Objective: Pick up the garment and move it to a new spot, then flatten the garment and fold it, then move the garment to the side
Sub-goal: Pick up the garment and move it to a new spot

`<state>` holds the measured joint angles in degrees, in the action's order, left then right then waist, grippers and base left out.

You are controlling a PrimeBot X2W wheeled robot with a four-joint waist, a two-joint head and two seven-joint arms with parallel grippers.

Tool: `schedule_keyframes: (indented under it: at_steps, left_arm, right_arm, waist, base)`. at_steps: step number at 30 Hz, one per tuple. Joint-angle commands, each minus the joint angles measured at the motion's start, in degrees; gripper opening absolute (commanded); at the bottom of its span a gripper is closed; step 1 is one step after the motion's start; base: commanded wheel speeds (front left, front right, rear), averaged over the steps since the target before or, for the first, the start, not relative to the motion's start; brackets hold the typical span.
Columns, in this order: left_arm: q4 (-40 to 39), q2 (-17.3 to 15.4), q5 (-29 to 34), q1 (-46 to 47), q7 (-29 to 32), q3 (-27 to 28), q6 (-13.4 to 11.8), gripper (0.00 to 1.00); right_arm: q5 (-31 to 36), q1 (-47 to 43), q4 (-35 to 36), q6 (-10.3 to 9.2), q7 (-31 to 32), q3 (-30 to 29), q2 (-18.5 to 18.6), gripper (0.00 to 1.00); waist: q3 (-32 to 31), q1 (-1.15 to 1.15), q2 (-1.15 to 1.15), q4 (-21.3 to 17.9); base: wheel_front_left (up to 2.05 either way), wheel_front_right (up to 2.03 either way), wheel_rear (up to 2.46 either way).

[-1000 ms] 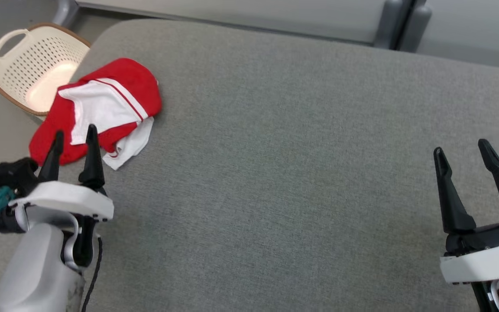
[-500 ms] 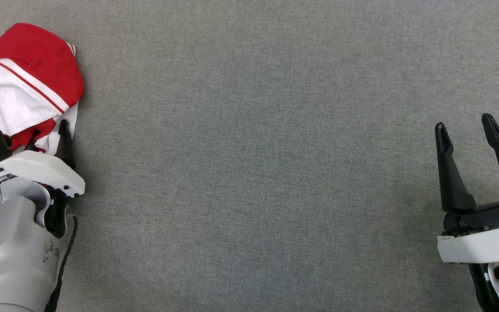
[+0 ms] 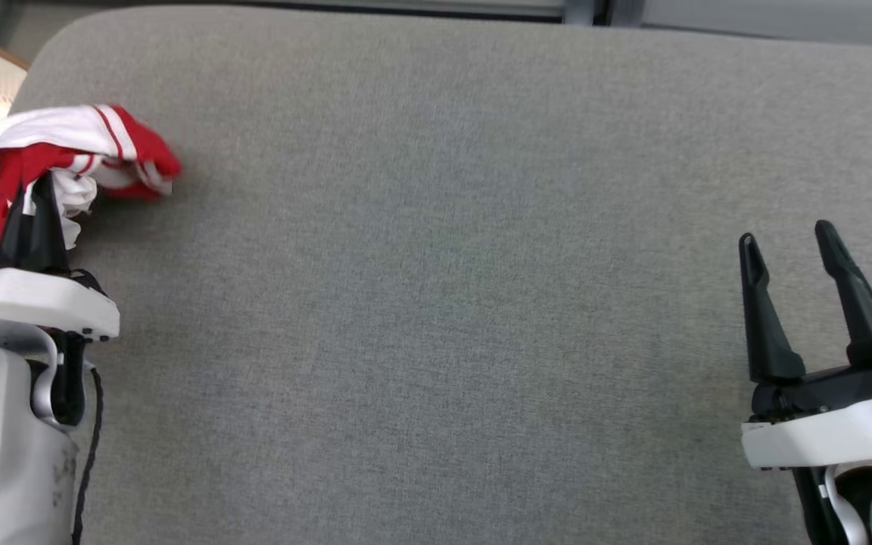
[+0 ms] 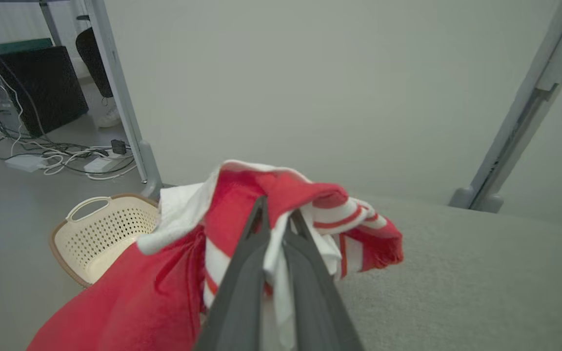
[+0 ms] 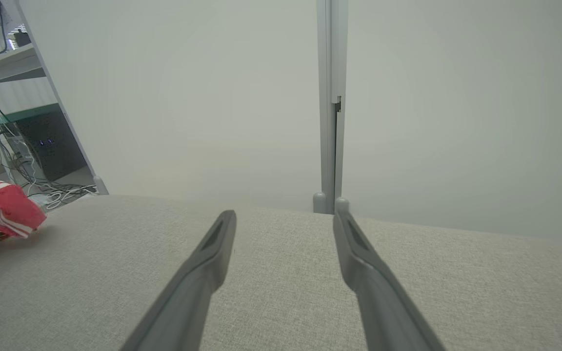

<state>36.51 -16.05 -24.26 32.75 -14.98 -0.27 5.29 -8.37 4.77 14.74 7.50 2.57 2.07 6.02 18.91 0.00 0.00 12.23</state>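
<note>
The garment (image 3: 80,147) is red and white with thin stripes, bunched at the far left of the grey padded table (image 3: 436,303). My left gripper (image 3: 35,193) is shut on the garment, and part of the cloth hangs lifted off the table. In the left wrist view the two fingers pinch a white fold of the garment (image 4: 242,214) between them, with my left gripper (image 4: 277,219) buried in the cloth. My right gripper (image 3: 784,235) stands open above the table at the right, holding nothing. The right wrist view has my right gripper (image 5: 285,214) spread wide and the garment (image 5: 3,209) far to the left.
A cream perforated basket (image 4: 100,231) with a brown rim sits on the floor beyond the table's left end. Cables and a dark box (image 4: 42,87) lie on the floor further back. Grey partition panels with a post (image 5: 331,107) stand behind the table.
My left gripper has closed on the garment, so the cloth now hangs bunched. The head camera has shifted between frames. The right gripper stays open.
</note>
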Motion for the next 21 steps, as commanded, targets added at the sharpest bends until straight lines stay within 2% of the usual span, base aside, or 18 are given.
schedule_keyframes:
  at_steps: [1,6,11,17,21]
  left_arm:
    - [-1.98,0.30,1.01,-1.12,-0.24,0.28,-0.38,0.00]
    - [-17.56,3.71,5.35,-11.48,-0.24,1.02,-1.76,0.00]
    - [-27.50,5.63,8.63,-19.76,-0.25,-2.00,-2.75,0.00]
    - [-33.47,7.03,10.60,-22.21,2.97,-7.07,-2.21,0.00]
    - [-32.89,7.36,11.32,-19.74,5.00,-10.90,-0.62,0.00]
  right_arm:
    - [-0.40,-0.49,-0.38,-0.02,-0.33,-0.01,-0.21,1.00]
    - [-1.22,-1.45,-2.10,-0.02,-1.47,1.12,-0.43,1.00]
    - [-2.21,-2.65,-3.15,-0.02,-1.55,2.06,-0.72,1.00]
    - [-2.78,-2.44,-3.07,-0.02,-2.28,2.91,-1.11,1.00]
    - [-3.24,-1.58,-3.27,-0.02,-3.30,2.97,-1.68,1.00]
  waist:
    - [-2.49,0.00,0.00,-1.30]
    - [-6.27,0.00,0.00,-3.94]
    - [-8.68,0.00,0.00,-7.41]
    - [-7.60,0.00,0.00,-13.39]
    - [-5.34,0.00,0.00,-18.39]
  base:
    - [0.00,0.00,0.00]
    - [0.00,0.00,0.00]
    - [0.00,0.00,0.00]
    - [0.00,0.00,0.00]
    - [0.00,0.00,0.00]
